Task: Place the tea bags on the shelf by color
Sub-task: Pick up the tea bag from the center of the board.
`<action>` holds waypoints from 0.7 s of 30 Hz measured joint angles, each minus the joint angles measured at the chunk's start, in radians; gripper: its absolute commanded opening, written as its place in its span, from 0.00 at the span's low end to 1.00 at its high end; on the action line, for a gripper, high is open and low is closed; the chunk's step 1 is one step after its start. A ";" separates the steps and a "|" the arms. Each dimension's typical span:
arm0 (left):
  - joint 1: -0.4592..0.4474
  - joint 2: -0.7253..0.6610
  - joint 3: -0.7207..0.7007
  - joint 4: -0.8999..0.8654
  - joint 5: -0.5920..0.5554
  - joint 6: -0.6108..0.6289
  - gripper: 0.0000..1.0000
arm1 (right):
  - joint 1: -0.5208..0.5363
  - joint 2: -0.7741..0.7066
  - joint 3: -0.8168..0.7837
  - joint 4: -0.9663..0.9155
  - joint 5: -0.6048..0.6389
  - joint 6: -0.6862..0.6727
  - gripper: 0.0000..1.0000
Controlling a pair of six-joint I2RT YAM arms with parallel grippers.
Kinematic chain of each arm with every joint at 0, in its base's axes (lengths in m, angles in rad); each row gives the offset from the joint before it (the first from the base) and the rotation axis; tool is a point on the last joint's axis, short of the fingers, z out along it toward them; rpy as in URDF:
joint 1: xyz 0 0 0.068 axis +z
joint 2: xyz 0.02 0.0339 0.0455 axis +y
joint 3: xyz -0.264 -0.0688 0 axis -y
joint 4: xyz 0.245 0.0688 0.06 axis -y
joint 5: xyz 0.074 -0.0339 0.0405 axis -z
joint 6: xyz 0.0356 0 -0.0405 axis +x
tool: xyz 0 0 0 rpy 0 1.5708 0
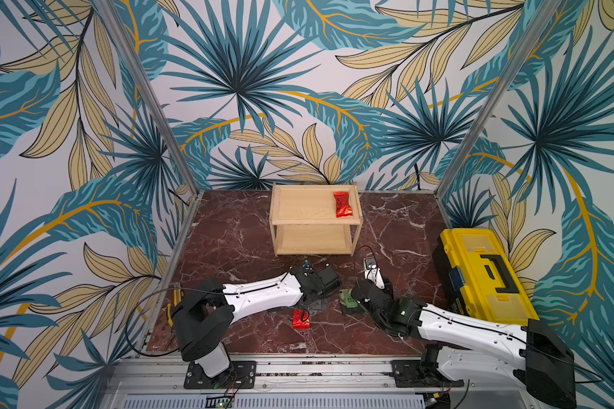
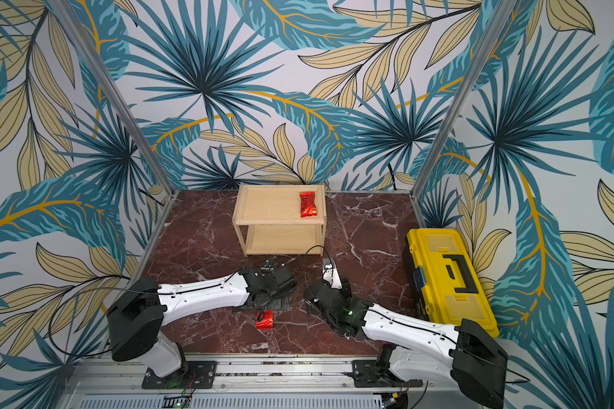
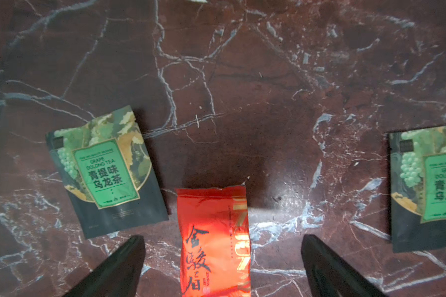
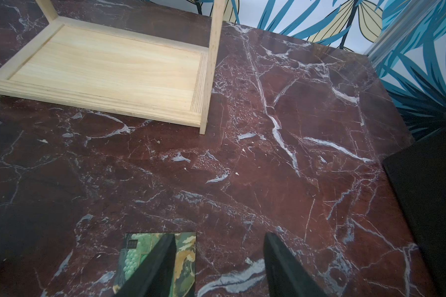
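1. In both top views a small light-wood two-tier shelf (image 1: 316,224) stands at the far middle of a dark red marble-patterned table (image 1: 234,240); a shiny red foil tea bag (image 1: 344,204) lies flat at the right end of its upper board; a large yellow plastic toolbox (image 1: 482,279) sits along the right edge.
2. Also in both top views, the white-and-black left arm (image 1: 263,294) reaches in from the near left, its wrist bent down over the near middle; a second red foil tea bag (image 1: 301,318) lies on the table, partly under that wrist; the right arm (image 1: 468,327) reaches in from the near right; a squarish green-and-gold tea bag (image 1: 346,296) shows on the table between the two wrists, partly hidden by the right one.
3. In the left wrist view the left gripper (image 3: 222,238) is spread wide and grasps nothing; the second red foil tea bag lies lengthwise between its black fingers (image 3: 124,264), touching neither; one green-and-gold tea bag (image 3: 106,169) lies label up just beside its corner; another green-and-gold tea bag (image 3: 428,185) lies well apart, cut by the frame edge.
4. In the right wrist view the right gripper (image 4: 219,236) is released, its jaws partly apart over bare marble; one finger (image 4: 155,267) crosses a green-and-gold tea bag (image 4: 131,257); whether it touches cannot be told; the shelf stands farther off.
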 measured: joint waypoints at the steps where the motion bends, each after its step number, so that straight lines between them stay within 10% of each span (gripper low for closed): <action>1: 0.000 0.003 0.000 -0.002 0.002 -0.004 1.00 | -0.004 0.000 0.000 0.001 -0.005 0.000 0.60; 21: -0.040 -0.034 -0.020 -0.007 0.082 -0.018 0.96 | -0.029 -0.025 0.000 0.052 -0.037 -0.030 0.59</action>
